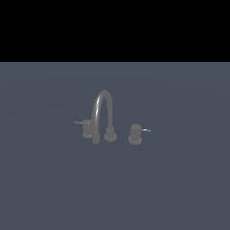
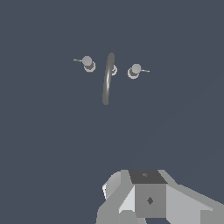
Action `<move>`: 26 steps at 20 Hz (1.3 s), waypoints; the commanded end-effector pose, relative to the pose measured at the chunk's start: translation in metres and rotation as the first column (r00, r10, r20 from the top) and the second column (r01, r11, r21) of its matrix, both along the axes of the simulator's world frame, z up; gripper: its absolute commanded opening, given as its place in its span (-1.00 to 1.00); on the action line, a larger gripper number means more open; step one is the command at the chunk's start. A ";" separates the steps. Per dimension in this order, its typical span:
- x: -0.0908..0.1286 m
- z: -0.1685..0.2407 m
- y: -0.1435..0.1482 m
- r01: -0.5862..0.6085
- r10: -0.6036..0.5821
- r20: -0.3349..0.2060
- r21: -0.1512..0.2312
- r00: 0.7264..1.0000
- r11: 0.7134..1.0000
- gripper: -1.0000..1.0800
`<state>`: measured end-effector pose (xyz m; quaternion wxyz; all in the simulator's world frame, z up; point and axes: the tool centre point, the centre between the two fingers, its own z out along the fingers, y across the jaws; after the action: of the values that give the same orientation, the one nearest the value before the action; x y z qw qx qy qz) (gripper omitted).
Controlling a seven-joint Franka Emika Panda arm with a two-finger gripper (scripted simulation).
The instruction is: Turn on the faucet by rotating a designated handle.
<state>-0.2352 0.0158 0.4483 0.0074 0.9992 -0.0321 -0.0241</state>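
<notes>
The dark grey faucet [image 1: 102,110] stands on the grey-blue floor, its arched spout rising from a round base [image 1: 110,134]. The handle [image 1: 135,134] is the stubby knob at the exterior view's right, with a thin pale rod [image 1: 146,130] pointing right. In the wrist view the faucet [image 2: 107,78] and the handle [image 2: 134,70] show from above, far off. Only part of my gripper [image 2: 146,194] shows there, well short of the faucet and touching nothing. Its fingertips are in view. My gripper is out of the exterior view.
The twin knob [image 1: 86,129] with a leftward rod stands on the other side of the spout, and it also shows in the wrist view [image 2: 88,63]. Flat grey-blue floor [image 1: 179,188] lies all around the faucet.
</notes>
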 end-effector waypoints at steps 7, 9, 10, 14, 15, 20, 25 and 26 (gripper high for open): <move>0.023 -0.036 0.007 0.155 -0.155 0.004 -0.002 0.988 0.988 -1.00; 0.032 -0.048 0.009 0.206 -0.206 0.005 -0.002 0.979 0.979 -1.00; 0.036 -0.054 0.010 0.232 -0.232 0.006 -0.002 0.973 0.973 -1.00; 0.053 -0.079 0.011 0.336 -0.336 0.009 -0.003 0.942 0.942 -1.00; 0.058 -0.086 0.011 0.362 -0.362 0.010 -0.003 0.932 0.932 -1.00; 0.080 -0.117 0.010 0.486 -0.485 0.014 -0.003 0.874 0.874 -1.00; 0.103 -0.149 0.005 0.600 -0.600 0.018 -0.002 0.800 0.800 -1.00; 0.107 -0.155 0.004 0.622 -0.621 0.018 -0.002 0.783 0.783 -1.00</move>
<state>-0.1347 0.0214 0.3031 0.0034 0.9405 -0.3394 -0.0175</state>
